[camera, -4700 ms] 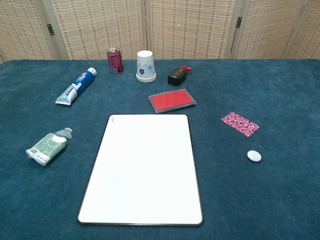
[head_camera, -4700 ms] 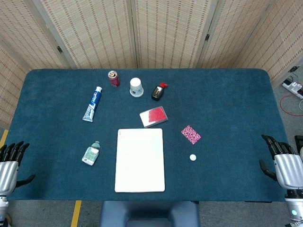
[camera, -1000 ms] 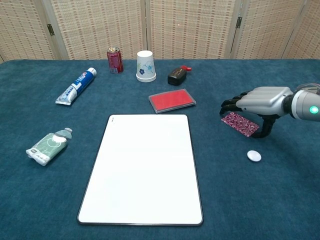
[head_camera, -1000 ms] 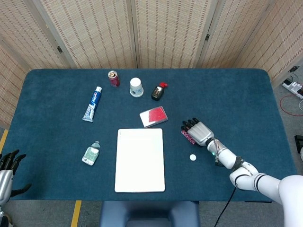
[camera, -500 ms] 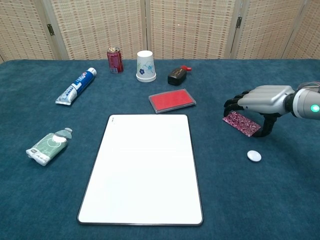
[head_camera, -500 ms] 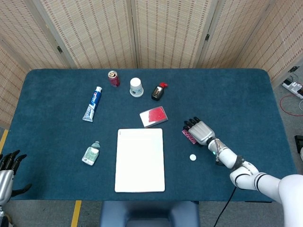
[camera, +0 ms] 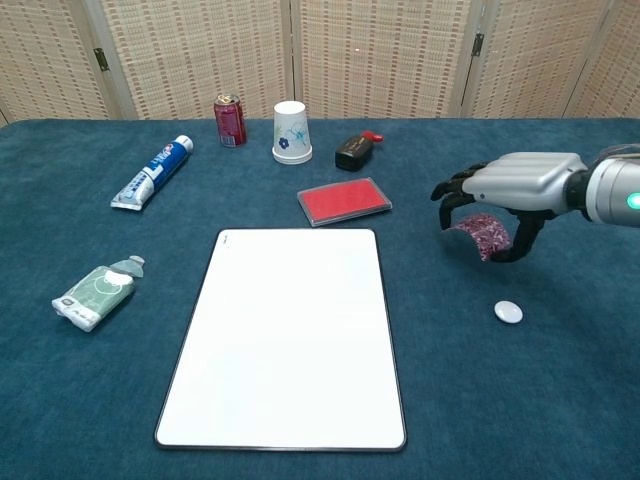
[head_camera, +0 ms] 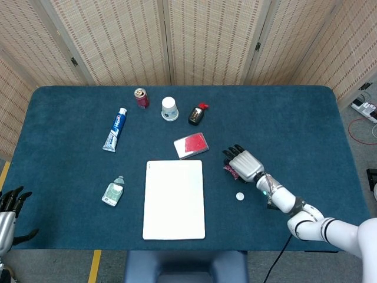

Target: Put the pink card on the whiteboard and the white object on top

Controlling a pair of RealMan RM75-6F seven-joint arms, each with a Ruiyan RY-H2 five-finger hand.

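Note:
My right hand (camera: 505, 190) (head_camera: 244, 163) holds the pink patterned card (camera: 484, 233) (head_camera: 231, 171) between thumb and fingers, lifted off the cloth to the right of the whiteboard. The card curls under the palm. The whiteboard (camera: 285, 335) (head_camera: 174, 198) lies flat at the front centre of the table. The small white round object (camera: 508, 312) (head_camera: 240, 196) sits on the cloth just in front of the right hand. My left hand (head_camera: 9, 213) hangs at the table's front left corner, fingers apart, holding nothing.
A red flat case (camera: 344, 201) lies behind the whiteboard. At the back stand a red can (camera: 230, 120), a paper cup (camera: 291, 132) and a dark bottle (camera: 355, 150). A toothpaste tube (camera: 151, 173) and a green pouch (camera: 99, 293) lie on the left.
My right hand closed on the pink card and raised it off the cloth, shifting slightly left toward the whiteboard. The white object and left hand stayed put.

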